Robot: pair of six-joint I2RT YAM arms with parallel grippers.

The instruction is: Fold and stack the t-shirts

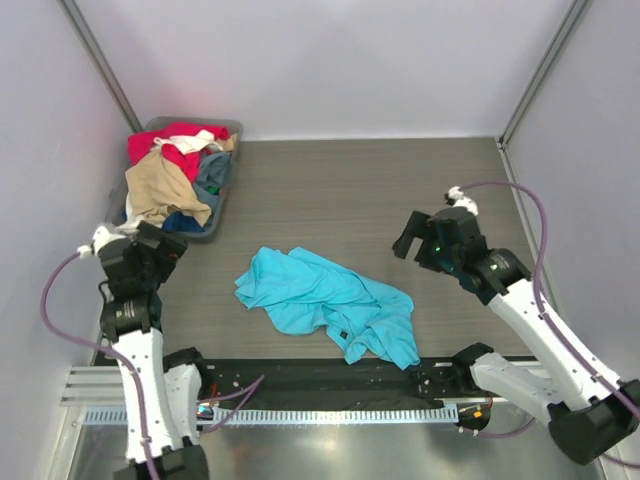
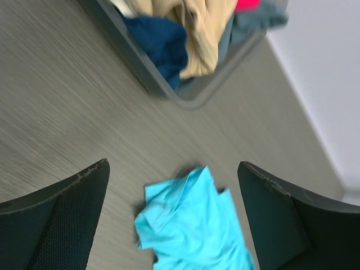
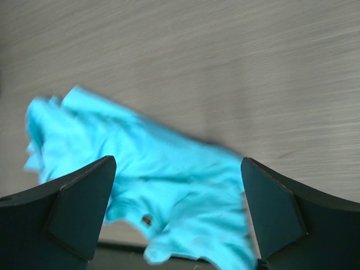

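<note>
1. Though it lies crumpled on the table (image 1: 400,180) between the arms, the turquoise t-shirt (image 1: 330,305) is held by neither.
2. Left gripper (image 2: 173,164): jaws wide, empty.
3. Right gripper (image 3: 179,161): jaws wide, empty.
4. Other t-shirts (image 1: 165,185): heaped in the bin (image 1: 225,215), far left.

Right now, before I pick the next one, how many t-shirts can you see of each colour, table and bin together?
turquoise t-shirt, crumpled on the table: 1
red t-shirt, in the bin: 1
tan t-shirt, in the bin: 1
cream-white t-shirt, in the bin: 1
blue-grey t-shirt, in the bin: 1
dark blue t-shirt, in the bin: 1
Total: 6 seen; the heap may hide more.
</note>
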